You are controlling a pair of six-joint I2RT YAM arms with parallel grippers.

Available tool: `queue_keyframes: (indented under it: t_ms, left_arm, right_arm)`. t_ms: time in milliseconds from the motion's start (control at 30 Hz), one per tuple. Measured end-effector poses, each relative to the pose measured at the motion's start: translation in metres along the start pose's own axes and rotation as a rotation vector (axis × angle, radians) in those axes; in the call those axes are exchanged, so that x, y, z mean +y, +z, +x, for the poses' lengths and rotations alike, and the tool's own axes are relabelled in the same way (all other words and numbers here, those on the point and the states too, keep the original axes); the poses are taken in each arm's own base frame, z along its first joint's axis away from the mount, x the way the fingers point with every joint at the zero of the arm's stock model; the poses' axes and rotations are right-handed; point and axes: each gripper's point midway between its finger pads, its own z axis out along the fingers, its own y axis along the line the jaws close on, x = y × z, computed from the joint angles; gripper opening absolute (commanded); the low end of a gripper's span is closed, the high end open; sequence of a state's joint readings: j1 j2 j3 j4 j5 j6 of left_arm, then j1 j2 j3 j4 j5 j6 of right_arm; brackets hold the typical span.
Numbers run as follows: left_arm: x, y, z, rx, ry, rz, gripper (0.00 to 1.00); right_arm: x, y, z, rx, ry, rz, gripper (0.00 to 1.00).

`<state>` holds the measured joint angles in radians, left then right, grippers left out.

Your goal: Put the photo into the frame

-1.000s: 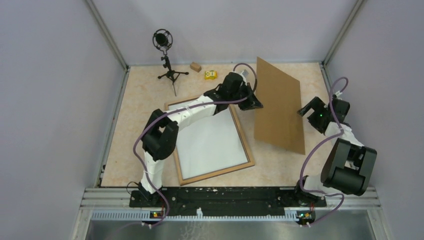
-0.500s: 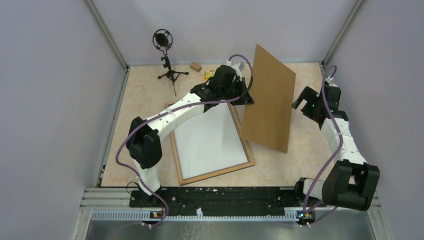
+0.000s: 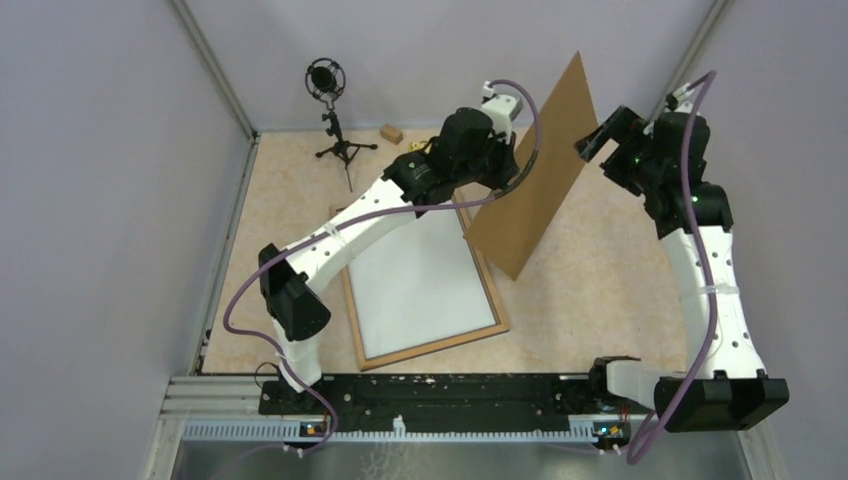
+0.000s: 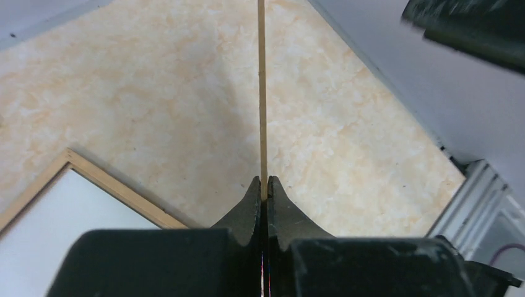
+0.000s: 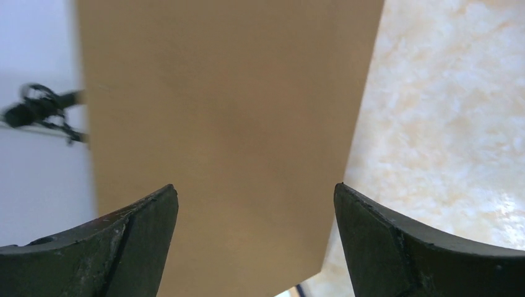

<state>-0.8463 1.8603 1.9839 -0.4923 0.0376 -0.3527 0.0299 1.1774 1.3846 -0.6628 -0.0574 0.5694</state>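
The frame lies flat on the table at centre left, light wood rim up, and its corner shows in the left wrist view. A plain white surface fills its opening. The photo's print is not in view. My left gripper is shut on the edge of a brown backing board, held upright off the table and seen edge-on. My right gripper is open, raised by the board's upper right edge, with the board's face just beyond its fingertips, not touching.
A microphone on a small tripod and a small wooden block stand at the back left. Grey walls close in three sides. The arms' mounting rail runs along the near edge.
The left arm has lifted the board higher and swung it round. The right arm has risen and come in to the board's upper right edge, still open.
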Motion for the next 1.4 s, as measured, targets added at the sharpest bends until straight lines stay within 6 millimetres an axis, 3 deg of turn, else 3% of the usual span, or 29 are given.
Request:
queue_keyframes:
  t_ms: [167, 367, 533, 767, 933, 1200, 1333, 1400]
  left_arm:
    - [-0.024, -0.001, 0.008, -0.014, 0.179, -0.025, 0.00]
    - [-0.068, 0.000, -0.001, -0.079, 0.364, -0.050, 0.00]
    - [-0.096, 0.009, 0.009, -0.102, 0.507, -0.099, 0.00]
    - [-0.116, 0.025, 0.048, -0.067, 0.698, -0.176, 0.00]
    - [-0.118, 0.024, 0.061, -0.038, 0.774, -0.207, 0.00]
    - [-0.119, 0.021, 0.076, 0.002, 0.825, -0.223, 0.00]
    - [-0.114, 0.026, 0.093, 0.030, 0.834, -0.222, 0.00]
    - [-0.112, 0.026, 0.096, 0.025, 0.837, -0.221, 0.00]
  right_arm:
    - [0.037, -0.030, -0.035, -0.090, 0.089, -0.078, 0.88]
    - [0.063, -0.048, -0.047, -0.115, 0.145, -0.108, 0.86]
    - [0.048, -0.041, -0.042, -0.110, 0.167, 0.002, 0.84]
    - [0.003, -0.043, -0.020, -0.106, 0.181, 0.188, 0.74]
    - [-0.014, -0.054, -0.015, -0.153, 0.217, 0.225, 0.68]
    - [-0.023, -0.061, -0.014, -0.248, 0.336, 0.198, 0.60]
    - [-0.031, -0.058, -0.001, -0.247, 0.401, 0.200, 0.61]
    - [-0.033, -0.058, 0.003, -0.252, 0.426, 0.201, 0.66]
